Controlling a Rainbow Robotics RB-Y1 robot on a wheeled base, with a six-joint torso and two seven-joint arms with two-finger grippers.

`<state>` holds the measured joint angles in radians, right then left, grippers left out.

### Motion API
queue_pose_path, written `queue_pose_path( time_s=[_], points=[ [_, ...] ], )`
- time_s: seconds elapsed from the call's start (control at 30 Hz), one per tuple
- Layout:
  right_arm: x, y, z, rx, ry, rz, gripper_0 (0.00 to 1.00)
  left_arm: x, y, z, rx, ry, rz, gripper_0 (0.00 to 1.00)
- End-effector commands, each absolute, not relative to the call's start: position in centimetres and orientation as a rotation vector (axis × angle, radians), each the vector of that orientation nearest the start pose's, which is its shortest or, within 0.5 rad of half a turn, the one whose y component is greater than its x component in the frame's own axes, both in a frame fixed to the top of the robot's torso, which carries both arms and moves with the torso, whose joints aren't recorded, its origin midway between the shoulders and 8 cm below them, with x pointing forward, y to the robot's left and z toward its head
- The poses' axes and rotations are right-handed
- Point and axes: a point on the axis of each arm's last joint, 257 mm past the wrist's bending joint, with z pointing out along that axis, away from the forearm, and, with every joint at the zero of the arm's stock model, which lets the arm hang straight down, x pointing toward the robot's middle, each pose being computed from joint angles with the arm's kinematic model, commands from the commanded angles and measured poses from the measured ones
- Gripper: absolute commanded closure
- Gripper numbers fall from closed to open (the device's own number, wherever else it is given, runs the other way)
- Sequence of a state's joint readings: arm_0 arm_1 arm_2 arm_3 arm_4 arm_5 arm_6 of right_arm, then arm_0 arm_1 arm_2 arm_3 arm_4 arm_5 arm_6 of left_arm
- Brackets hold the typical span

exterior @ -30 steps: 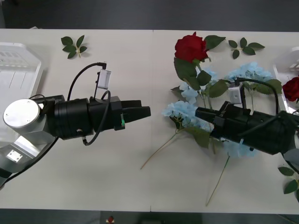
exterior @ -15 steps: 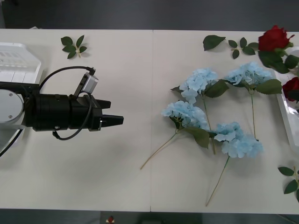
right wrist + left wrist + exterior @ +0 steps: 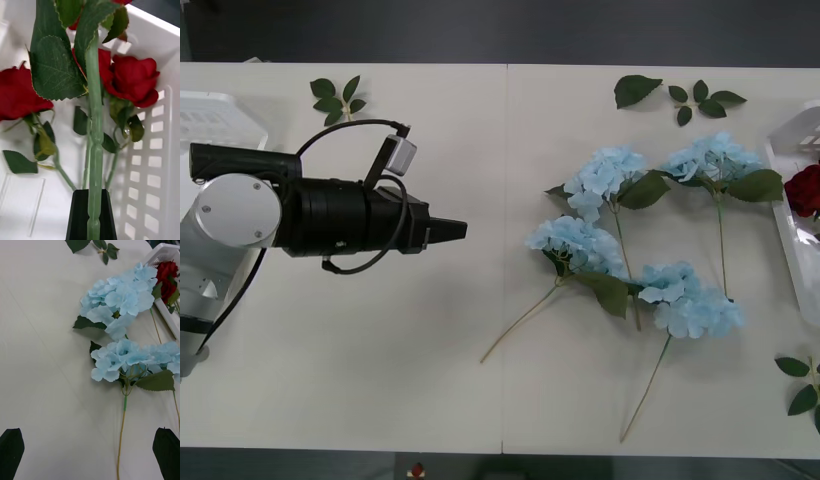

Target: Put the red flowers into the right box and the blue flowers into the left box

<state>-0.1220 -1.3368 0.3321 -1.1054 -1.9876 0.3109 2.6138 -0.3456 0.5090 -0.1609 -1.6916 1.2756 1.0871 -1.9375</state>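
Red flowers [image 3: 131, 80] are now gathered in the right box [image 3: 792, 140]; 1 stem is clamped in the right gripper's [image 3: 93, 221] fingers. 4 blue flowers [image 3: 605, 180] are left on the desk [image 3: 480, 380]. The left gripper [image 3: 450, 231] has been moved nearer, fingers spread wide, nothing held.

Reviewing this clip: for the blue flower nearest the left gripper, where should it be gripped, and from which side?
Probably the bare stem below the nearest blue flower, coming from the left gripper's side: it lies flat, angled toward the table's front, clear of leaves and the neighbouring blue flowers.
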Motion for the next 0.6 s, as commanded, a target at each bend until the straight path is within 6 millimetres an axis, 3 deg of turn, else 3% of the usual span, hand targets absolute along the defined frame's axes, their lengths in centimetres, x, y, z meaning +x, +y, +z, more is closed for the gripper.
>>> queue_pose_path(
  time_s=[0.03,0.33,0.43,0.53,0.6],
  points=[
    [50.6,-64.9,-18.3,-0.242,2.059,-0.423,1.00,48.3,7.1,-19.1,0.690,2.076,-0.840,0.00],
    [50.8,-67.1,-19.4,-0.289,2.070,-0.557,0.97,48.1,6.8,-19.0,0.690,2.075,-0.854,0.00],
    [50.6,-67.4,-19.6,-0.336,2.079,-0.597,0.58,48.1,6.7,-19.0,0.691,2.074,-0.857,0.00],
    [50.5,-67.5,-19.7,-0.358,2.082,-0.616,0.41,48.1,6.7,-19.0,0.692,2.072,-0.858,0.00],
    [50.6,-67.5,-19.7,-0.359,2.083,-0.613,0.37,48.0,6.7,-19.0,0.691,2.074,-0.859,0.00]
  ],
)
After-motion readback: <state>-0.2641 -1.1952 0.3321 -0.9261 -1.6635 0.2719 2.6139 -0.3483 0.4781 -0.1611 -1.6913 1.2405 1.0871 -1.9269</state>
